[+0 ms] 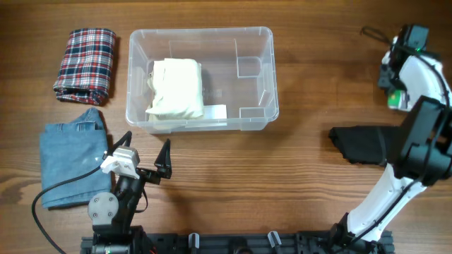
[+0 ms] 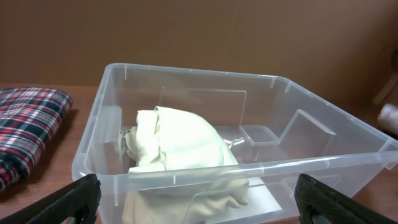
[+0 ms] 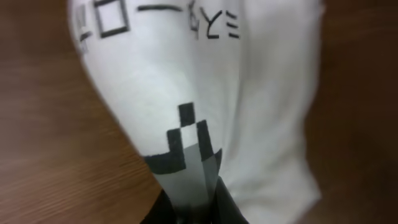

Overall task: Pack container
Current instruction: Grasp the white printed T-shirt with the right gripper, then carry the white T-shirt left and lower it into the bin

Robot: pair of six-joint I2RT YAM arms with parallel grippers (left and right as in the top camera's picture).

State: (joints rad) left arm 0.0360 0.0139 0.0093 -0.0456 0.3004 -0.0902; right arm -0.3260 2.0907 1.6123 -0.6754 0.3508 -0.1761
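Note:
The clear container (image 1: 201, 31) stands at the back middle of the table, with a folded cream garment (image 1: 176, 88) in its left half and a white label (image 1: 215, 111) at its front wall. My left gripper (image 1: 148, 144) is open and empty, just in front of the container's front left. The left wrist view shows its fingers (image 2: 202, 202) spread before the container (image 2: 186, 71) and the cream garment (image 2: 180, 140). My right gripper (image 3: 196, 199) is shut on a white garment with black print (image 3: 205, 81), at the far right (image 1: 394, 77), above the table.
A folded plaid garment (image 1: 86, 63) lies left of the container and shows in the left wrist view (image 2: 28, 124). A folded blue denim garment (image 1: 70, 155) lies in front of it, beside my left arm. A black garment (image 1: 360, 144) lies at the right by my right arm.

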